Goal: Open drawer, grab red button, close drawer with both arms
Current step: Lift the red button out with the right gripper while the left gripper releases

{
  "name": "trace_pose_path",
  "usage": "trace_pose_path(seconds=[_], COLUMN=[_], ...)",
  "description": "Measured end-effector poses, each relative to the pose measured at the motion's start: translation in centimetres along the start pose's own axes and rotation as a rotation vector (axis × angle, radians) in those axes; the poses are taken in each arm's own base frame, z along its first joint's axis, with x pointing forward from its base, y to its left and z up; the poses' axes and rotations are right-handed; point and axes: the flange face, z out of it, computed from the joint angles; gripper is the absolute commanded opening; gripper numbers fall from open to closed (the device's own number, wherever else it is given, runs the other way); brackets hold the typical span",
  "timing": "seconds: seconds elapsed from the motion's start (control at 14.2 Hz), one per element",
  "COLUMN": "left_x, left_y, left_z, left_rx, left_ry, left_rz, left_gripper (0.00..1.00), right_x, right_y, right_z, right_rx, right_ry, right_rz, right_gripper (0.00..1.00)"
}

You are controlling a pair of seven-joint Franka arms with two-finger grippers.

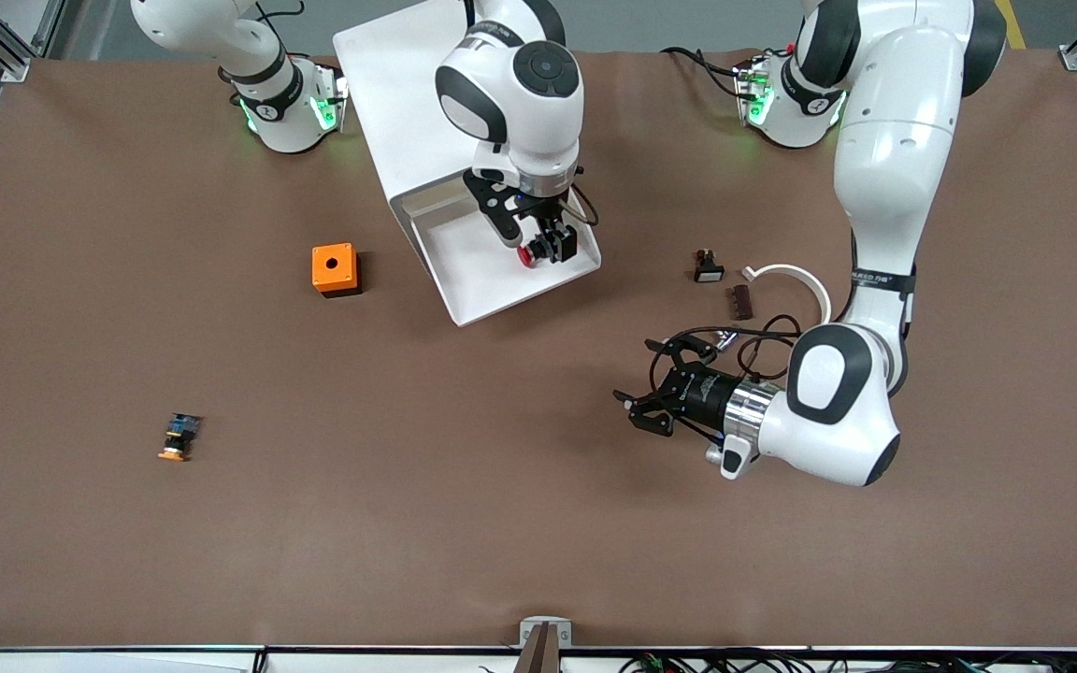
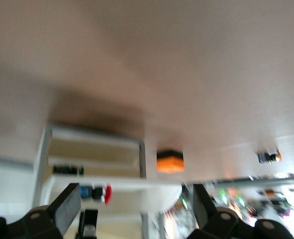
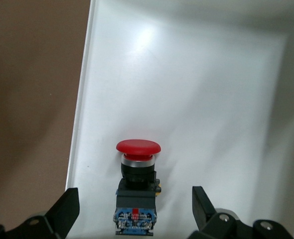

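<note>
- Nearest the front camera lies an orange-capped button, on its side on the brown table toward the right arm's end.
- Farther from the camera, an orange cube with a round hole sits beside the drawer.
- Pulled out of the white cabinet, the drawer stands open, its shallow white tray exposed.
- Inside the tray is the red-capped button, black body and blue rear visible in the right wrist view.
- Over the tray hangs the right gripper, fingers spread wide on either side of the button, not touching it.
- Over bare table toward the left arm's end hangs the left gripper, turned sideways toward the cabinet, fingers apart and holding nothing.
- Between the left arm's base and its gripper rest a small black switch part, a dark brown block and a white curved ring piece.
</note>
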Motion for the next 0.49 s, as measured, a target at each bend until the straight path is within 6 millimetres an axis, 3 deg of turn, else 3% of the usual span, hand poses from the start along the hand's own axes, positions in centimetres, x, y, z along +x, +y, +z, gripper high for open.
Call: trace_pose_path(seconds=[0.28, 0.42, 0.49], left_x=[-4.5, -6.8, -7.8], left_y=[0.9, 1.2, 1.3], left_z=[-3.8, -5.3, -6.1], left_rx=[0.015, 0.027, 0.032], left_ry=[0.277, 0.393, 0.438], left_rz=[0.161, 0.213, 0.233], left_gripper=[0.99, 0.99, 0.99], right_x=[-0.5, -0.7, -0.9], right_y=[-0.2, -0.1, -0.1], right_z=[1.4, 1.5, 1.7], right_rx=[-0.001, 0.001, 0.001], right_ry=[0.004, 0.003, 0.003], right_rz=[0.011, 0.013, 0.012], right_gripper=[0.94, 0.72, 0.66])
